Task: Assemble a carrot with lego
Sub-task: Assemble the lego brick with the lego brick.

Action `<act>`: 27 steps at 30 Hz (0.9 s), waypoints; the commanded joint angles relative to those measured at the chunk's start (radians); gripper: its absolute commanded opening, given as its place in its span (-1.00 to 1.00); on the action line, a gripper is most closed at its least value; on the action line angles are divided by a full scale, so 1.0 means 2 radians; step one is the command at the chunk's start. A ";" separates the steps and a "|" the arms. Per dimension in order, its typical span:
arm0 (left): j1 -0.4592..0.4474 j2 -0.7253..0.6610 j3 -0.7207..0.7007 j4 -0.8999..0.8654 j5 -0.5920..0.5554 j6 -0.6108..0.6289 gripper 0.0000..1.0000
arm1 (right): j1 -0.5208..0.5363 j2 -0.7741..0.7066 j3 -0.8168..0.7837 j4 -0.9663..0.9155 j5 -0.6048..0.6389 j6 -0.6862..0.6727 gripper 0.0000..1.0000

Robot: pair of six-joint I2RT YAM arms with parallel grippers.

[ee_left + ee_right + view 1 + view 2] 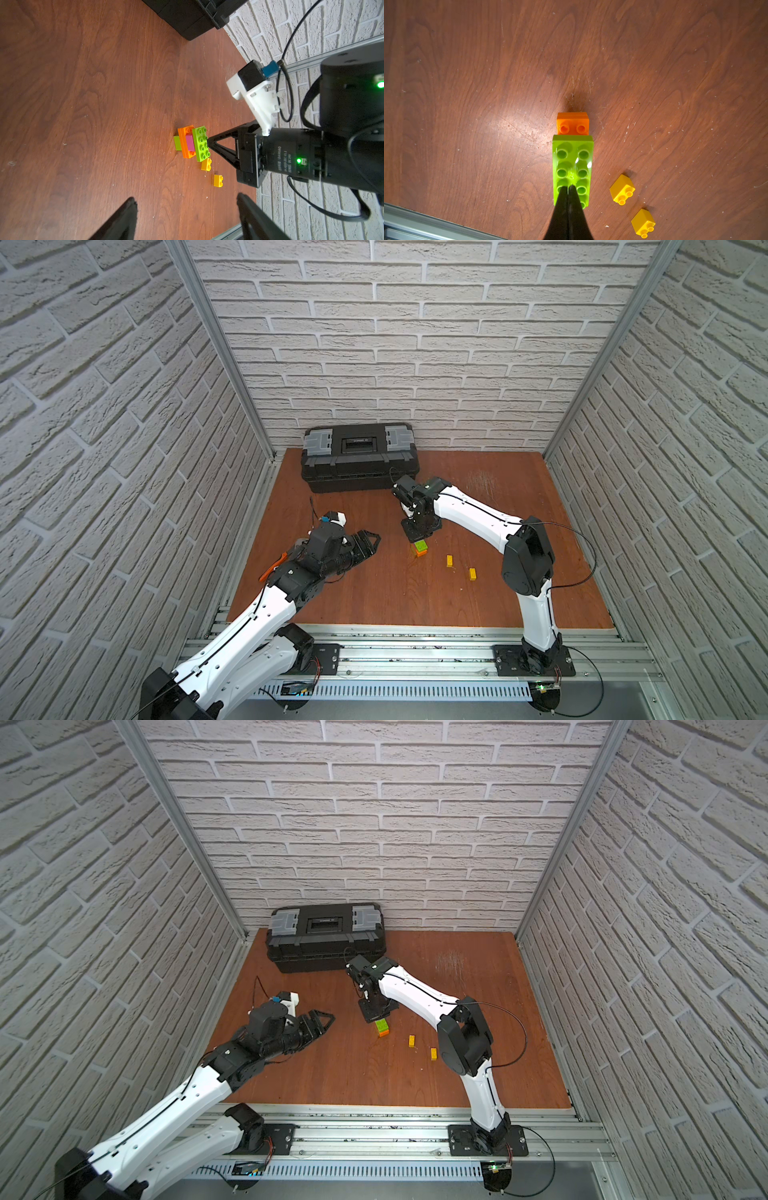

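— If the table (pixel 415 601) is read as a clock face with twelve at the back wall, where does the carrot (pixel 420 548) sit?
— Near the centre. It is a small stack of studded bricks standing on brown wood grain. From the table up: short lime-green, orange, pink, then a long lime-green brick (pixel 572 162) on top, studs upward.
— And the right gripper (pixel 569 188)?
— It points down over the stack, its black fingers clenched tip to tip with nothing between them. The joined tips touch the studded top of the long lime-green brick.
— The left gripper (pixel 186 198)?
— It is at nine o'clock from the carrot, well apart and aimed toward it. Its fingers are spread wide and hold nothing.
— Any loose pieces?
— A yellow brick (pixel 450 560) lies near the carrot at four o'clock. A second yellow brick (pixel 472 574) lies farther out along the same line. Neither touches the stack.
— Anything else?
— A black toolbox (pixel 359 456), lid closed, sits against the back wall at eleven o'clock. An orange-handled tool (pixel 272 568) shows at the eight o'clock edge, mostly hidden by the left arm.
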 commanded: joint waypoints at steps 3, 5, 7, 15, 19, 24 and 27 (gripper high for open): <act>0.001 0.002 0.006 0.006 -0.003 0.009 0.56 | -0.004 -0.005 -0.012 -0.002 0.006 -0.008 -0.93; 0.002 0.004 0.007 0.005 -0.002 0.010 0.56 | -0.006 -0.003 -0.012 0.000 0.005 -0.009 -0.93; 0.002 0.007 0.009 0.005 -0.002 0.010 0.57 | -0.006 -0.001 -0.012 0.002 0.004 -0.010 -0.93; 0.001 0.013 0.013 0.004 0.000 0.013 0.56 | -0.008 0.012 -0.004 0.000 0.002 -0.016 -0.93; 0.002 0.014 0.012 0.005 0.000 0.012 0.57 | -0.008 0.018 -0.004 0.001 0.001 -0.020 -0.94; 0.002 0.014 0.010 0.004 0.000 0.013 0.56 | -0.009 0.025 -0.007 0.002 0.002 -0.025 -0.94; 0.002 0.014 0.009 0.003 0.000 0.012 0.57 | -0.010 0.028 -0.007 0.002 0.002 -0.028 -0.94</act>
